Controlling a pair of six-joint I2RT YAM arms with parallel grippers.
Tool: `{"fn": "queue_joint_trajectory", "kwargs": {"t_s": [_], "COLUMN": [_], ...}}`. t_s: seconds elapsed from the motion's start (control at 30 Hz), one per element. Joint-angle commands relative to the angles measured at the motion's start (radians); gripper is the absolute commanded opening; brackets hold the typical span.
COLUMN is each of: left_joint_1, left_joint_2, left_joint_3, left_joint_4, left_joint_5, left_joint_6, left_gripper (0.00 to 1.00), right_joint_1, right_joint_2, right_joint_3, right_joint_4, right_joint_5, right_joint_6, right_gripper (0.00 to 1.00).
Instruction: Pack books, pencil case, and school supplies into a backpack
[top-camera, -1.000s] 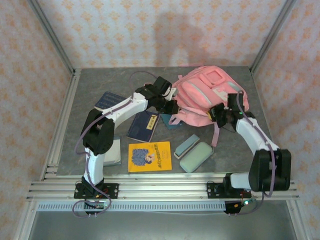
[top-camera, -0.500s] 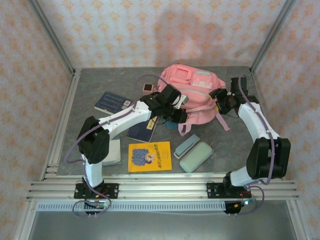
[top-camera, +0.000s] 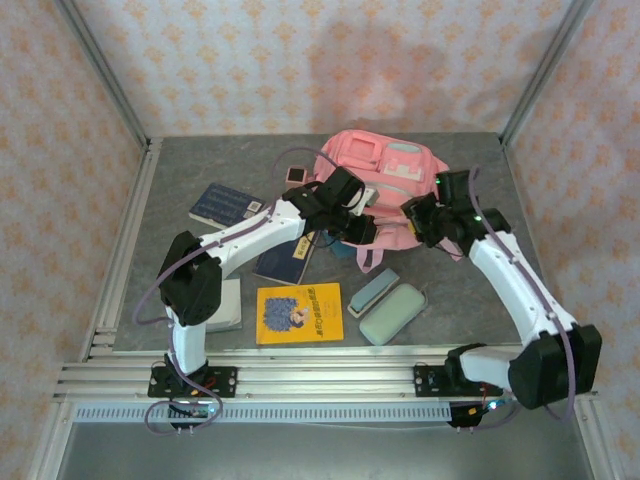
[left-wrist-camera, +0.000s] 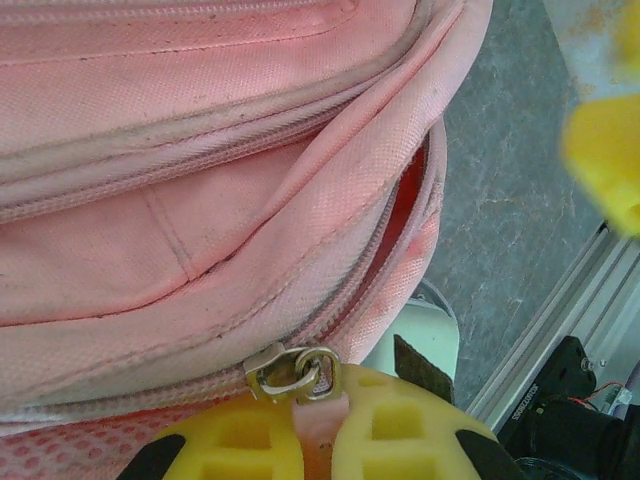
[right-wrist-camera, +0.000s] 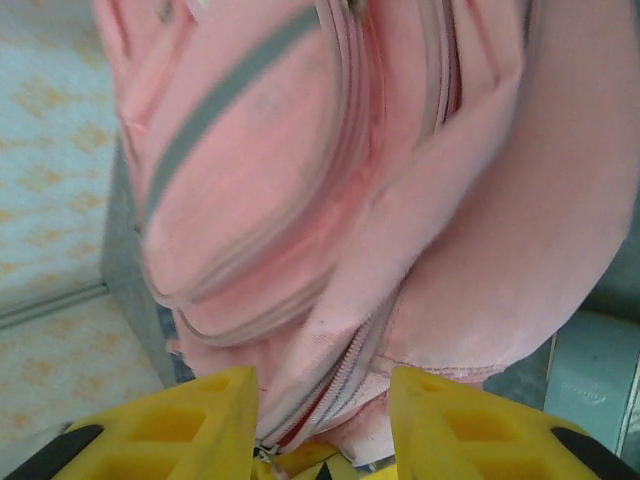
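We see the backpack (top-camera: 395, 165) lying at the far middle of the table (top-camera: 180, 165). Our left gripper (top-camera: 360, 222) sits at its near-left side. In the left wrist view its yellow fingers (left-wrist-camera: 230, 445) are pressed together on the pink zipper pull (left-wrist-camera: 318, 425), with the metal zipper slider (left-wrist-camera: 293, 370) just above them and the zip beside it parted enough to show red lining. Our right gripper (top-camera: 420, 218) is at the bag's near-right side, close to the left one. In the right wrist view its fingers (right-wrist-camera: 205, 425) stand partway apart with a fold of pink fabric and a zip line between them, but the picture is blurred and we cannot tell whether they pinch it. Everything else lies out on the table. The far navy book (top-camera: 218, 204) is left of the bag, and the near navy book (top-camera: 287, 253) lies partly under the left arm. The yellow book (top-camera: 298, 313) is at the near middle, and the grey-blue book (top-camera: 226, 305) lies by the left arm's elbow. The pencil case (top-camera: 395, 314) is right of the yellow book with the teal bar (top-camera: 372, 290) just beside it, and a small pink boxy item (top-camera: 296, 175) sits left of the bag's top.
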Motion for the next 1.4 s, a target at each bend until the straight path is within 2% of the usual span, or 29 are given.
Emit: {"fn": "queue_joint_trajectory", "kwargs": {"t_s": [0.0, 0.17, 0.3, 0.5, 0.53, 0.63, 0.97, 1.17, 1.37], "left_joint_1": [0.005, 0.002, -0.003, -0.004, -0.003, 0.012, 0.145, 0.217, 0.257], "left_joint_2": [-0.041, -0.058, -0.061, -0.061, -0.061, -0.065, -0.116, -0.089, -0.036], "left_joint_3": [-0.013, -0.025, -0.025, -0.015, -0.011, -0.013, -0.145, -0.133, -0.077], "left_joint_4": [0.030, 0.034, 0.036, 0.015, 0.002, -0.033, 0.041, 0.044, 0.031], "left_joint_5": [-0.025, -0.025, -0.022, -0.043, -0.059, -0.105, -0.083, -0.073, -0.066], "left_joint_6": [0.011, 0.014, 0.023, 0.038, 0.045, 0.059, 0.002, -0.002, -0.001], "left_gripper": [0.00, 0.00, 0.00, 0.00, 0.00, 0.00, 0.00, 0.00, 0.00], "right_joint_1": [0.073, 0.098, 0.101, 0.100, 0.100, 0.094, 0.031, -0.033, -0.111], "right_joint_2": [0.048, 0.115, 0.174, 0.214, 0.210, 0.189, 0.117, 0.071, 0.000], "right_joint_3": [0.003, 0.024, 0.029, 0.030, 0.026, 0.015, -0.035, -0.050, -0.078], "right_joint_4": [0.060, 0.065, 0.089, 0.053, 0.047, 0.019, -0.003, 0.001, 0.046], "right_joint_5": [-0.013, 0.036, 0.054, 0.136, 0.154, 0.201, 0.230, 0.184, 0.091], "right_joint_6": [0.111, 0.123, 0.132, 0.150, 0.148, 0.141, 0.075, 0.024, -0.116], "right_gripper": [0.41, 0.42, 0.36, 0.03, 0.00, 0.00, 0.00, 0.00, 0.00]}}
